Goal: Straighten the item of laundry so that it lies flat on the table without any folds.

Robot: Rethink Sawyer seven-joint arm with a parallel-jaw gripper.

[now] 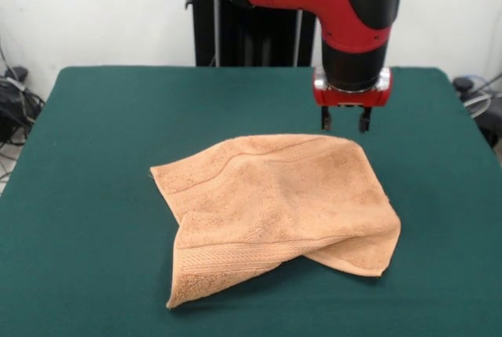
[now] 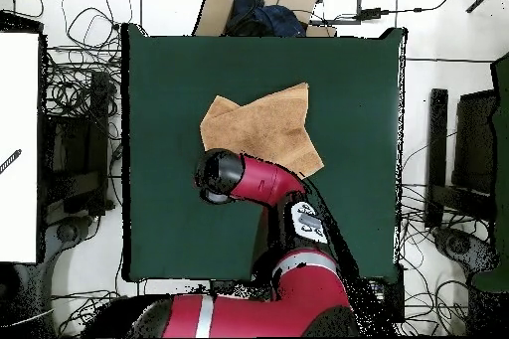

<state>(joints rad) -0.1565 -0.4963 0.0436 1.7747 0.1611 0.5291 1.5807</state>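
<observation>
Near the middle of the dark green table [image 1: 94, 117]: peach-orange towel [image 1: 274, 204], crumpled into an uneven shape, not yet flat. Folded over on itself along a diagonal, with one woven band showing across the lower flap and a second layer tucked beneath at the front corner nearest the camera. Right-hand lobe doubled under, edge rounded rather than square. Far edge fairly straight, left corner lying thin on the felt.

Just behind the towel's far right corner, above the cloth: gripper [image 1: 343, 121], fingers parted almost fully, nothing between them, tips apart from the fabric. From overhead, arm head covering the claw, so no confirmation there; towel [image 2: 263, 131] seen as a ragged polygon just past the arm's end, well inside the table's borders.

Judged progress: early to middling. Cloth on the table and within reach, but folds remaining on at least two sides. Left to do, by the look of it: seizing a doubled-over corner, drawing it outward, then likely the same for the front flap, until one layer only, four corners showing.
</observation>
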